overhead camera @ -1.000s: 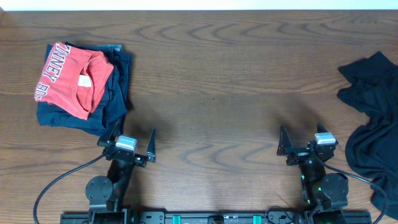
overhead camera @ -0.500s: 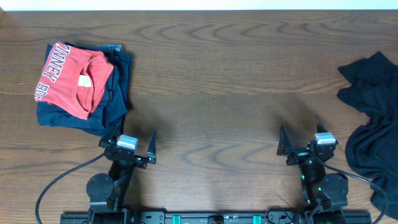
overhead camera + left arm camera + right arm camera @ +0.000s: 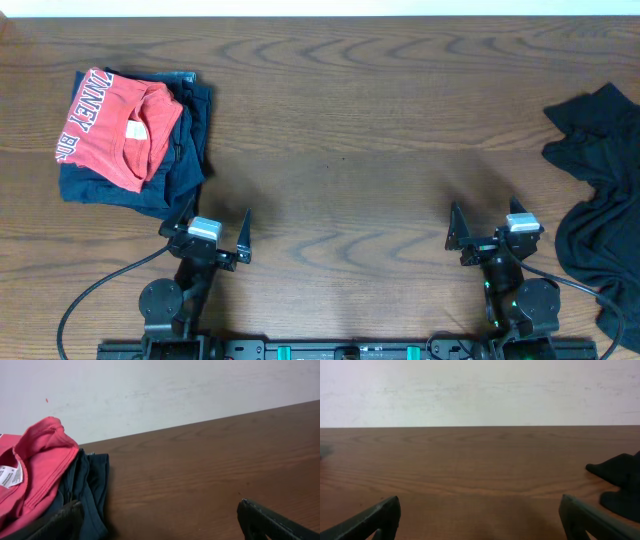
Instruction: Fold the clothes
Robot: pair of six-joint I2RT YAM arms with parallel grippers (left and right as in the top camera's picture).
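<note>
Fingers of left gripper (image 3: 216, 212) spread wide, empty; arm tucked low at near edge of brown wooden table (image 3: 340, 120), beside folded coral-red T-shirt (image 3: 115, 125) atop dark navy garment (image 3: 188, 150). Right gripper (image 3: 483, 210) same; crumpled black garment (image 3: 600, 200) alongside.

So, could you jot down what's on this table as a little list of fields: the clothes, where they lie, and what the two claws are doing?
folded pile: coral-red T-shirt folded on top of a navy garment, at the far left of the table
unfolded: black garment, crumpled at the right edge, partly out of view
left claw: open, empty, close to the pile
right claw: open, empty, apart from the black garment
left to do: black garment not yet folded
</note>
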